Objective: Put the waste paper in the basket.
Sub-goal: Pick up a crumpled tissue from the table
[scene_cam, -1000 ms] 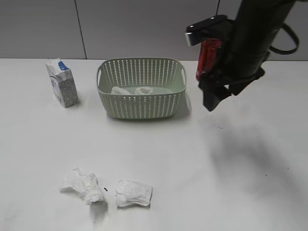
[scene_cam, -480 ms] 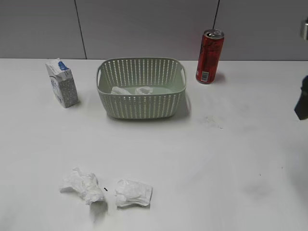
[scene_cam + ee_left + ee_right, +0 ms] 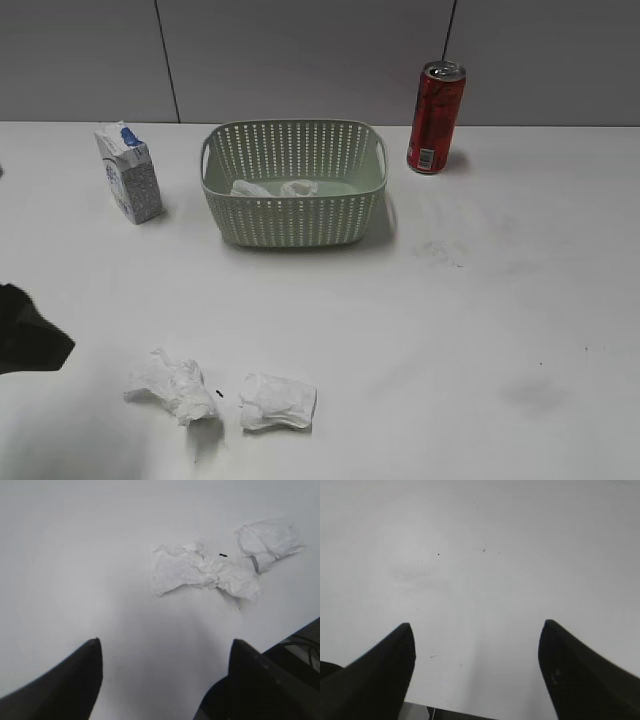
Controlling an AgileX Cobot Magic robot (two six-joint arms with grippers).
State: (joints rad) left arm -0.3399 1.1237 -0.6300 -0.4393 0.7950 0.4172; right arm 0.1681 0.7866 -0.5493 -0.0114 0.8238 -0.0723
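Exterior view: pale green basket (image 3: 294,182) sits at approx 12 o'clock on the white bench (image 3: 480,330), upright. White crumpled paper lies inside it on the floor (image 3: 273,188); looks like one wad w/ two humps, can't tell for sure.

Two more waste paper wads on the bench at approx 7 o'clock, well apart from the basket. Left wad (image 3: 172,385) is spread out & ragged; right wad (image 3: 277,402) is more compact, boxy. They lie near each other, not touching; tiny dark speck between them.

White-and-blue carton (image 3: 129,173) stands at approx 10 o'clock, near the basket's left end, apart from it. Red can (image 3: 435,117) stands upright at approx 1 o'clock, near the basket's right end, not touching.

Left hand (image 3: 30,335): only a dark bit shows at the 9 o'clock edge of the exterior view. Left wrist view: its two fingers are spread wide w/ nothing between them (image 3: 165,680), over bare bench; ragged wad (image 3: 202,572) ahead at approx 12 o'clock, compact wad (image 3: 267,540) at approx 2 o'clock.

Right hand (image 3: 475,672): not seen in the exterior view. Right wrist view shows fingers spread wide, released, bare bench below w/ a few small specks.
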